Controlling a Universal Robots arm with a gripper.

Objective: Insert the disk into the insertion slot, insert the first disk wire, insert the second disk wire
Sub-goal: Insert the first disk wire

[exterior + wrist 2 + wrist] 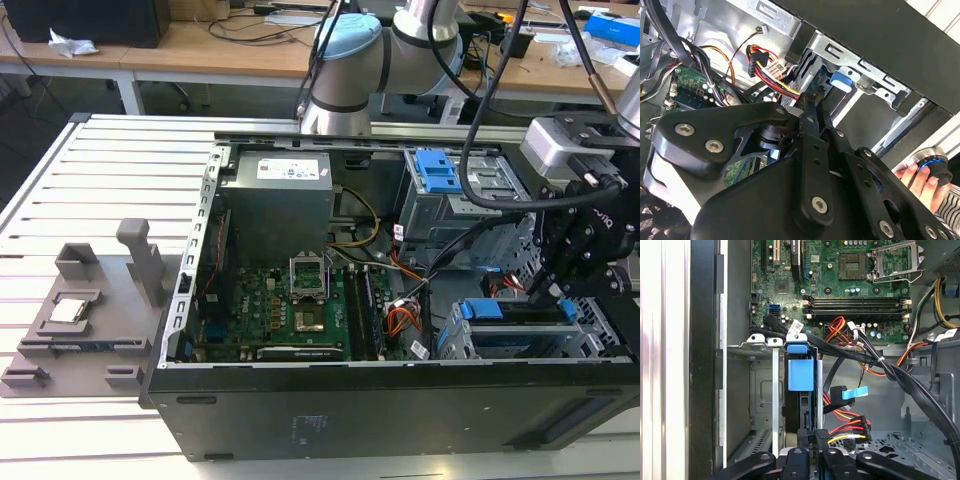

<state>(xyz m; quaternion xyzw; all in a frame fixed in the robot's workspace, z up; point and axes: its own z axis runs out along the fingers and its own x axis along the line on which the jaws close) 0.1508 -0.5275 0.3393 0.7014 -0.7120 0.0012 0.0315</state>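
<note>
The disk (510, 312), in its bright blue carrier, sits edge-up inside the insertion slot (452, 338), a silver cage at the case's corner on the exterior view's right. In the first wrist view the blue carrier (801, 372) stands between the cage's metal rails (775, 390). My gripper (553, 292) hangs right over the disk's rear edge. Its black fingers look nearly shut, with the carrier's edge between them, in both wrist views (815, 436) (809, 102). A black plug with a light blue tab (847, 392) and a plug on red, yellow and black wires (855, 429) lie loose beside the disk.
A taller grey cage with a blue latch (440, 170) stands behind the slot. Cable bundles (900, 372) cross between the motherboard (300, 300) and the cages. A grey fixture block (85, 310) lies on the slatted table. A person's hand (917, 175) rests on a round knob outside the case.
</note>
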